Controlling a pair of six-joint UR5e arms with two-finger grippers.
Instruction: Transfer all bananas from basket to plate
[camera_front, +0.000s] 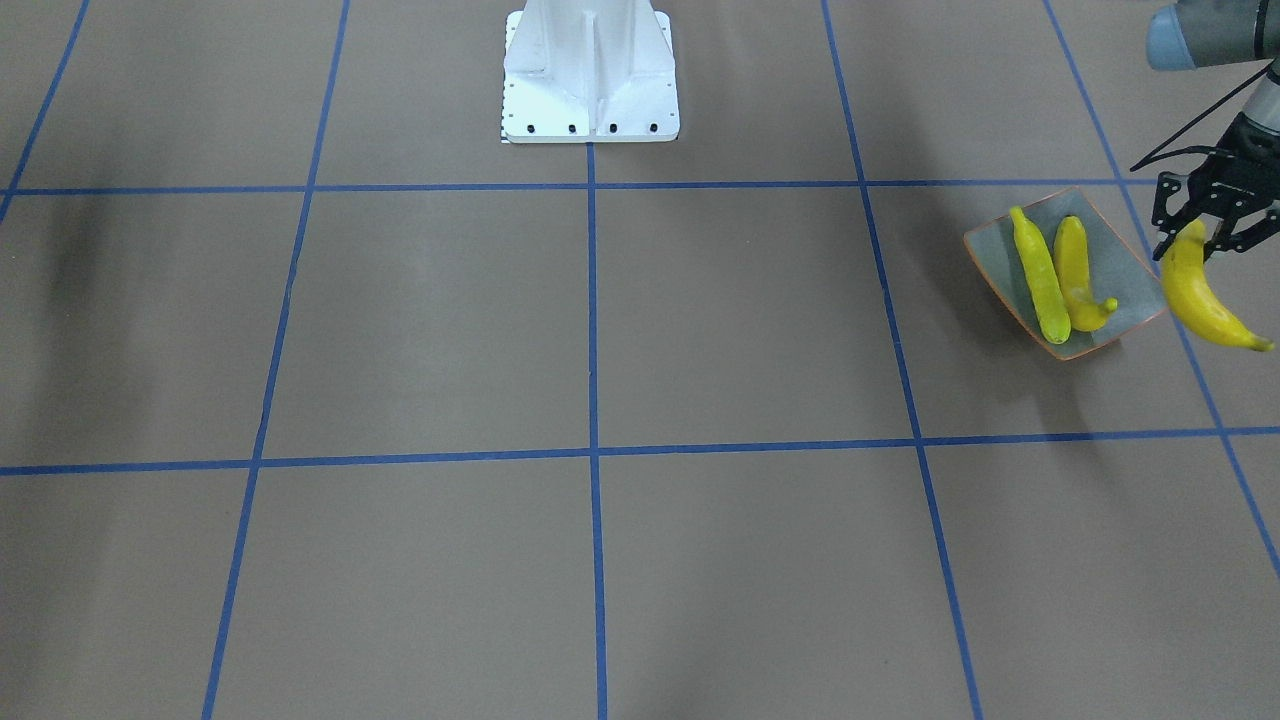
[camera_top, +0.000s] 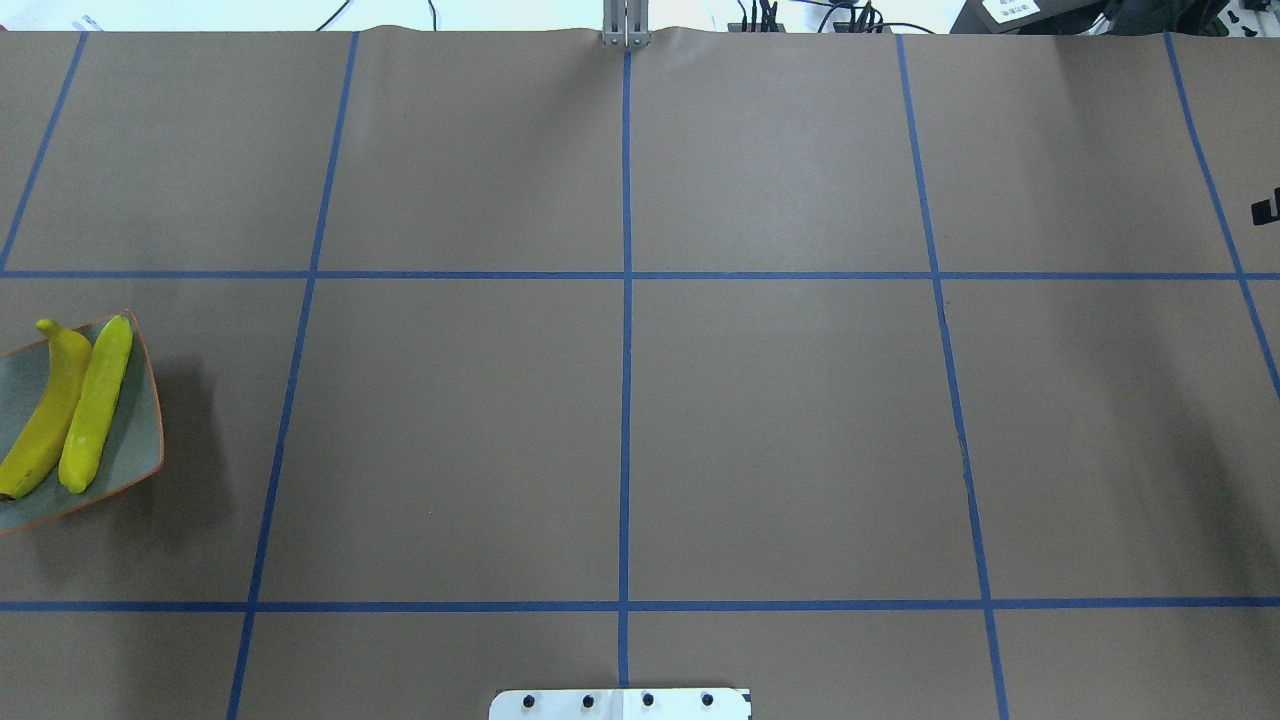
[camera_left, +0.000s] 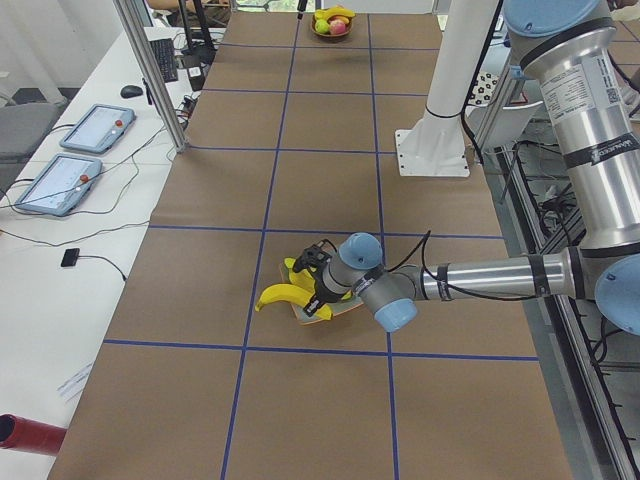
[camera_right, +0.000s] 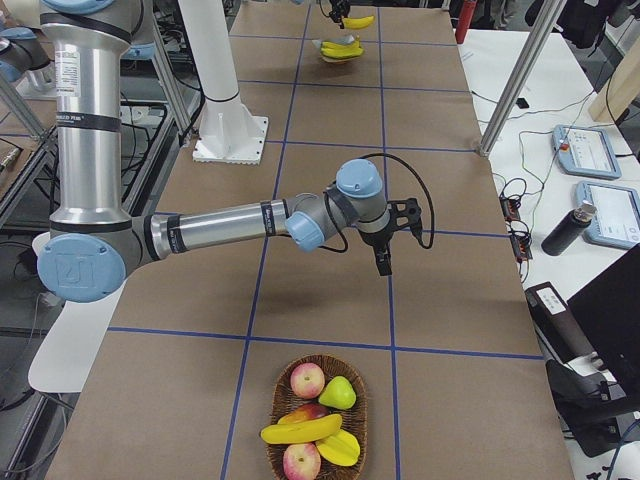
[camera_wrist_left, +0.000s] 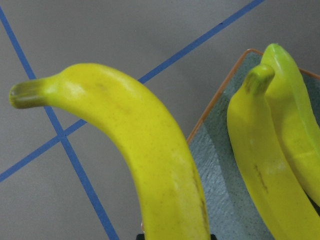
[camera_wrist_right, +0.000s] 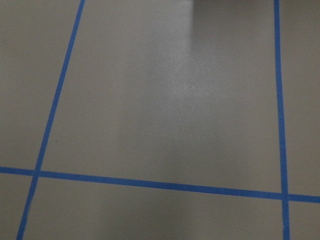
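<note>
Nearest, by the right-end camera, the wicker basket (camera_right: 318, 415) holds two bananas (camera_right: 300, 431) among apples (camera_right: 307, 379). Beyond it my right tool (camera_right: 384, 258) hangs over the desk (camera_right: 450, 300); I cannot tell how its jaws stand. Farthest, my left tool (camera_front: 1205, 240) pinches another banana (camera_front: 1205, 300) aloft just outside the plate (camera_front: 1125, 265), where two bananas (camera_front: 1042, 280) lie side by side.

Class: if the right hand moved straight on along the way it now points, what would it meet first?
Probably the bare table: the right hand points down, and its wrist view shows only brown surface and blue tape.

Bright, even light; soft shadows
</note>
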